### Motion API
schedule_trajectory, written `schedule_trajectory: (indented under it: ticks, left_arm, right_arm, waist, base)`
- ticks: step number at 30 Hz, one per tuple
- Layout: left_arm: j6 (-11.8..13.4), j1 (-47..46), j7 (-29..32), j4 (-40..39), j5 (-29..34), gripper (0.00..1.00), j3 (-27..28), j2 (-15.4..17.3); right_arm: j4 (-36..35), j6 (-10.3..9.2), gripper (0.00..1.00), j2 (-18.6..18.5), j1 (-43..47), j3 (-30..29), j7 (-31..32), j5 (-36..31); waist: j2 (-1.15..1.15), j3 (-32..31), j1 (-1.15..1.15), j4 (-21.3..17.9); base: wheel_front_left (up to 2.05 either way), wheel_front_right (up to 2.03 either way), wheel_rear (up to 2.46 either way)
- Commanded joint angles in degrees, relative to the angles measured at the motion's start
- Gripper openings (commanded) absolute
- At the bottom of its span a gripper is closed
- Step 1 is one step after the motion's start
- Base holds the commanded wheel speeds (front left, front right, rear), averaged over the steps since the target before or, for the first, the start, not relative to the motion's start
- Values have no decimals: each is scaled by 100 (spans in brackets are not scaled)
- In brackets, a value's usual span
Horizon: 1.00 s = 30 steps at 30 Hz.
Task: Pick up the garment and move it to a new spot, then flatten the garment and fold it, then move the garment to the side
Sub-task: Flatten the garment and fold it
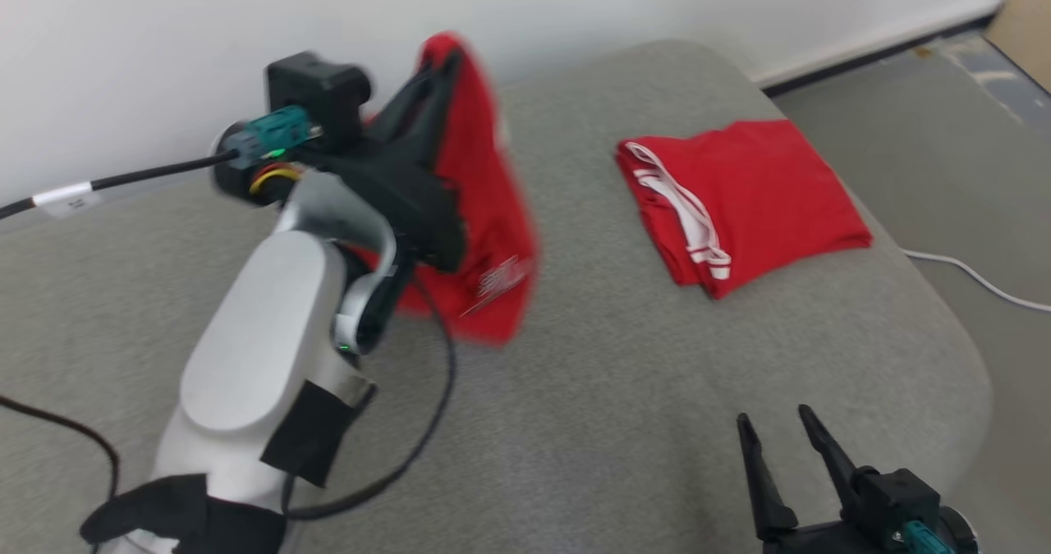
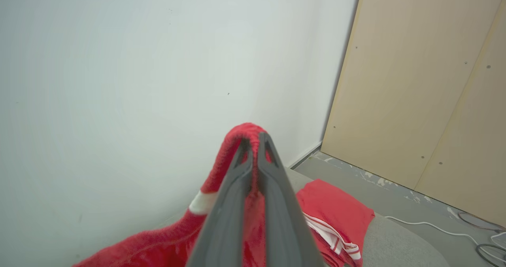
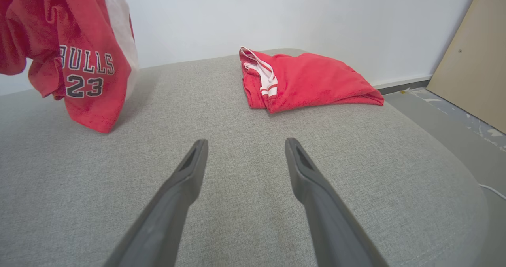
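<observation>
Head view blurred around my left claw point(image 1: 447, 57), clenched on the red jersey point(image 1: 493, 209) hanging over the grey cushion point(image 1: 608, 357), jersey partly hidden behind that claw, my right claw point(image 1: 772, 423) spread wide over bare fabric, folded red garment point(image 1: 739, 201) near the cushion's far right edge.

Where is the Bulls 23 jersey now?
The Bulls 23 jersey hangs left of centre in the head view, pinched in the left gripper over the grey cushion by the white wall; the folded red garment lies to its right.
</observation>
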Motion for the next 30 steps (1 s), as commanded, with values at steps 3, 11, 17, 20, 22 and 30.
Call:
schedule_trajectory:
  ticks: [3, 11, 17, 20, 22, 30]
  left_arm:
    - [-27, 21, 19, -568, -303, 0, -321, -42]
    - [133, 1965, 701, -1475, -422, 0, -953, 511]
    - [143, 3436, 805, -1407, -504, 0, -1415, 810]
    - [105, 3880, 792, -1335, -560, 0, -1653, 848]
    - [80, 4047, 765, -1314, -587, 0, -1760, 832]
    - [232, 4319, 892, -1620, -1376, 100, -1416, 632]
  right_arm:
    - [-71, -15, 100, -30, 130, -117, 41, -86]
    - [-70, -15, 100, 21, 251, -89, 15, -91]
    - [-106, -15, 100, 50, 223, -90, 83, -150]
    - [-122, -15, 100, 52, 187, -109, 128, -202]
    - [-134, -15, 100, 60, 208, -148, 126, -216]
    - [-185, -15, 100, -127, 480, -81, 17, 20]
  waist:
    - [-1, -266, 0, 640]
    - [-1, -313, 0, 1639]
    - [-1, -322, 0, 2045]
    - [-1, -363, 0, 2172]
    - [-1, -406, 0, 2244]
    - [-1, -539, 0, 2301]
  base:
    - [0, 0, 0]
    - [0, 0, 0]
    - [0, 0, 0]
    - [0, 0, 0]
    - [0, 0, 0]
    - [0, 0, 0]
